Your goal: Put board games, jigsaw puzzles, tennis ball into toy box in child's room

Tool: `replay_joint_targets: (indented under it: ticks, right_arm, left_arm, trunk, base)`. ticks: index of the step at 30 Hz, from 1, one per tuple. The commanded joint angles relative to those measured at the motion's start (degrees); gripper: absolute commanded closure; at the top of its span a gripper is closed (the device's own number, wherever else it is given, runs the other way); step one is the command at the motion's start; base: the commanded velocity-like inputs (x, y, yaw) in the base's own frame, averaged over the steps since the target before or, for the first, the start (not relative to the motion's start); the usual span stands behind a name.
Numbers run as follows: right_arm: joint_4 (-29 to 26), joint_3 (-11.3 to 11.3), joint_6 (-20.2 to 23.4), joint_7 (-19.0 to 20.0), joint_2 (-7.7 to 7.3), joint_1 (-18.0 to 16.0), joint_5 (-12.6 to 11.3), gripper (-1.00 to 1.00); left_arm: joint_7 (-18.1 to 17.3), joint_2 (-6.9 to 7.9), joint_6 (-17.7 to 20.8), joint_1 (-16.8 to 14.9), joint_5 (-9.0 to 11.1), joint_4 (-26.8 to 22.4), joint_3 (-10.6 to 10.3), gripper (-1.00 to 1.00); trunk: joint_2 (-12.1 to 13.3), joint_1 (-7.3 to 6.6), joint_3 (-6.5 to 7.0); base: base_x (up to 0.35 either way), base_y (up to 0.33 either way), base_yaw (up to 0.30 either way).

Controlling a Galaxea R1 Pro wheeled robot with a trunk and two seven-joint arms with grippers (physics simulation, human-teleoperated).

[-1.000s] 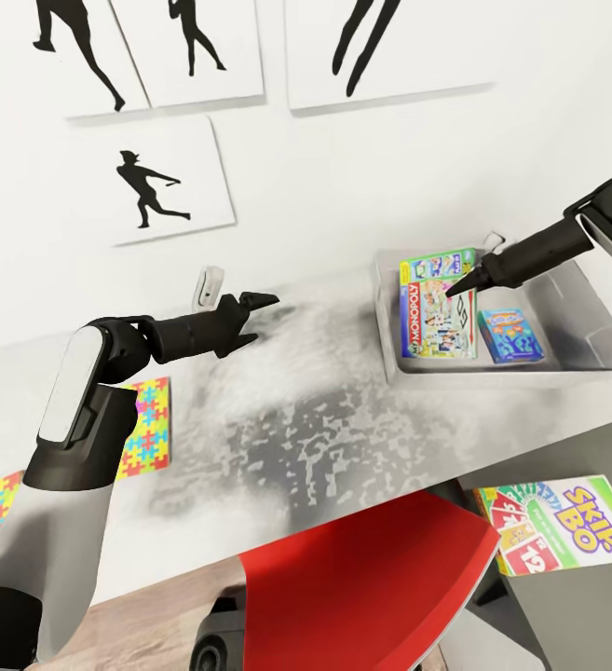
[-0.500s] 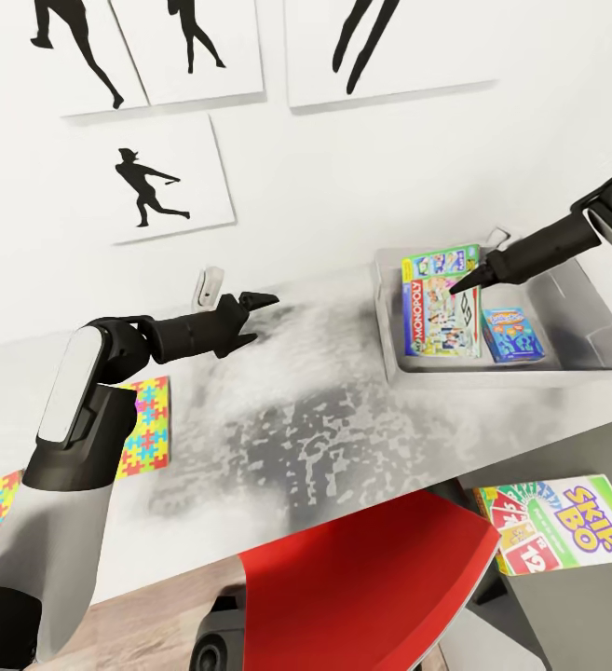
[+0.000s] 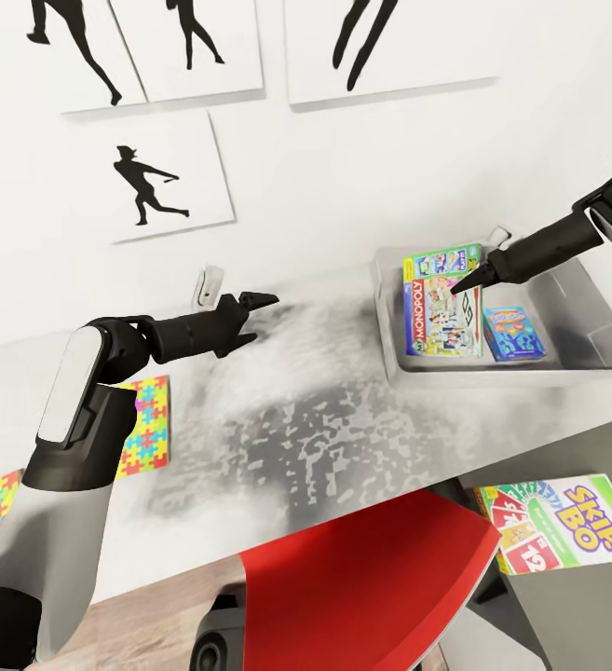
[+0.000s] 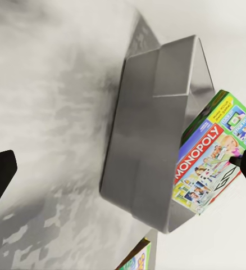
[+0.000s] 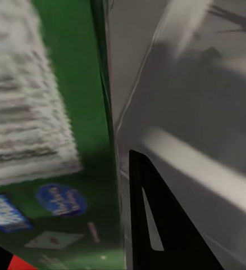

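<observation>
Your right gripper (image 3: 461, 287) grasps the Monopoly box (image 3: 442, 317), propped in the toy box (image 3: 585, 373) beside the blue game (image 3: 513, 334). Outstanding: Skip-Bo (image 3: 552, 522) near right, puzzles (image 3: 142, 427) far left.

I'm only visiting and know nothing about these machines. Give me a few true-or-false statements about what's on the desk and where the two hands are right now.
1. The Monopoly box lies inside the grey toy box. True.
2. The Skip-Bo box is inside the toy box too. False: it lies on the lower dark-grey cabinet top, outside it.
3. The right hand is over the toy box, at the Monopoly box. True.
4. The left hand grips a jigsaw puzzle. False: it hangs empty above the table; the jigsaw puzzle lies flat beside that arm.
5. A small blue box sits in the toy box. True.
</observation>
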Motion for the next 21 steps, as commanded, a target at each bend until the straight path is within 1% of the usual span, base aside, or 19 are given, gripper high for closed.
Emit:
replay_joint_targets:
  ticks: [1,21]
  right_arm:
    - [-0.1,0.4,0.4,0.1,-0.07,-0.1,-0.4,1.00]
    - [-0.4,0.4,0.4,0.0,-0.03,0.2,-0.3,1.00]
  left_arm:
    - [0.6,0.03,-0.1,-0.1,0.6,0.0,0.0,-1.00]
    - [0.6,0.04,-0.1,0.0,0.6,0.0,-0.1,-1.00]
  trunk:
    - [-0.1,0.03,-0.15]
    - [-0.1,0.03,-1.83]
  base:
    - [0.000,0.000,0.000]
    - [0.000,0.000,0.000]
